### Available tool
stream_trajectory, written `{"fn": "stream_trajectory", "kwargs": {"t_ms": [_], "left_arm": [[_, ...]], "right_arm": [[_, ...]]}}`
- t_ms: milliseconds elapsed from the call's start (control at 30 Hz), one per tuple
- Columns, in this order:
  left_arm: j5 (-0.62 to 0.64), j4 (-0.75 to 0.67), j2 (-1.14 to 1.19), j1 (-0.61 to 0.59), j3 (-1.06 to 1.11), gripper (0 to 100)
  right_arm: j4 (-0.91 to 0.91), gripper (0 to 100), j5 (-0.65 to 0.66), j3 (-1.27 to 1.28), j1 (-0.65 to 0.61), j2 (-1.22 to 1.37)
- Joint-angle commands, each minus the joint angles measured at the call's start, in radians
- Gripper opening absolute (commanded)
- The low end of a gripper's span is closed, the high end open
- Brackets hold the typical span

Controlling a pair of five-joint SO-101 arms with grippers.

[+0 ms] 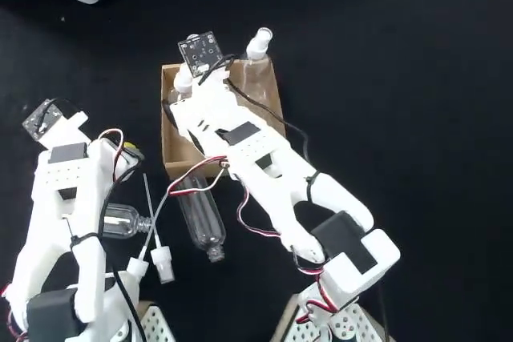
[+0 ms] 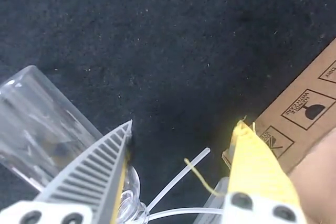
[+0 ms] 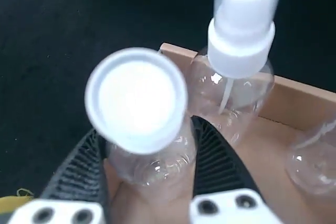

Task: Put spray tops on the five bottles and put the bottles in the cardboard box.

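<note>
Clear bottle [image 3: 149, 166] (white spray top [image 3: 136, 98] fitted) upright in the cardboard box [image 3: 294, 95].

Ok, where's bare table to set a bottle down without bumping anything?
Bare table right of the cardboard box, and beyond its far side. Crowded between the arm bases: lying bottles and loose spray tops.

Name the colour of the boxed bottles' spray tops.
White spray tops; right wrist view shows them best.

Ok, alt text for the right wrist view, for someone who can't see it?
The right gripper grips a clear bottle with a white spray top, upright over the cardboard box. A second capped bottle stands in the box beyond it, a third bottle alongside.
</note>
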Motion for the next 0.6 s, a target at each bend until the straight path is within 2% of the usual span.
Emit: {"fn": "stream_trajectory", "kwargs": {"t_ms": [0,167,567], "left_arm": [[0.000,-0.005,0.002,-0.012,-0.010,27],[0.000,-0.005,0.002,-0.012,-0.010,27],[-0.002,-0.005,0.002,-0.012,-0.008,27]], "right_arm": [[-0.008,3.7,0.014,-0.041,0.026,0.004],[-0.006,11.9,0.008,-0.013,0.021,0.001],[0.025,12.1,0.005,-0.008,0.018,-0.004]]}}
